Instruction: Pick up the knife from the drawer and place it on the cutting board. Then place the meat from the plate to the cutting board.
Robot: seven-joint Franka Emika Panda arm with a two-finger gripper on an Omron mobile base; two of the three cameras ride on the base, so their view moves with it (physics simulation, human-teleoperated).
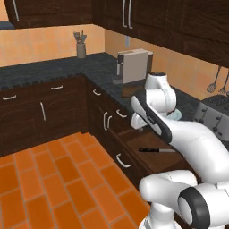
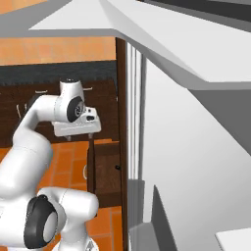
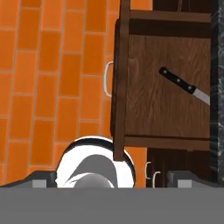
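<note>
Knife (image 3: 183,85) lies diagonally in the open drawer (image 3: 157,118).

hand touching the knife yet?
Apart. The hand view looks down from well above the open drawer: the knife lies alone on the drawer floor, with bare wood between it and the hand.

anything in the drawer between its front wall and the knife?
No. In the hand view, bare wood floor runs from the drawer front to the knife.

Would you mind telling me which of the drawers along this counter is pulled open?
The drawer right below the arm, with the knife lying inside, is open; the other drawers along the counter have fronts shut flush.
</note>
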